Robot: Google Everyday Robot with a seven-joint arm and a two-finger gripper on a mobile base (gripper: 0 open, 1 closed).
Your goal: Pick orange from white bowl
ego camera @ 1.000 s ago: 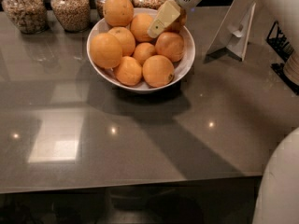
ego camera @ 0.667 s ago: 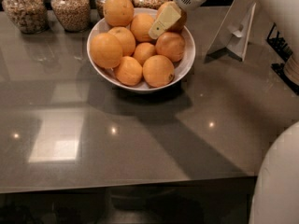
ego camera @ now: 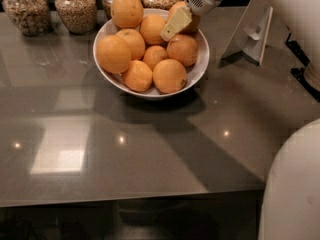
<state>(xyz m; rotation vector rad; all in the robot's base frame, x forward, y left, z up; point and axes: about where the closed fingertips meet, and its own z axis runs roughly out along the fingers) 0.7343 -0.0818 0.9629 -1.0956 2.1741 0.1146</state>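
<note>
1. Since the gripper hangs over the back right of the white bowl, with its cream tip lying across the orange there, the step in hand looks like closing on that fruit before any lift.
2. That orange sits inside the bowl against the far rim, perched above the lower fruit, just behind a front orange and beside a middle orange.
3. To do this well, the claw should straddle the fruit at its widest line and squeeze gently, since smooth round skin can slip out of an off-centre pinch.
4. A straight upward lift seems best. The neighbours crowd close, and a sideways drag could roll one over the rim onto the grey counter or toward the glass jars.
5. How far open the claw stands cannot be told, because only its cream face shows and the rest is hidden by the fruit. It lies against or just in front of the orange, and whether it is released or already clenched on it I cannot tell.
</note>
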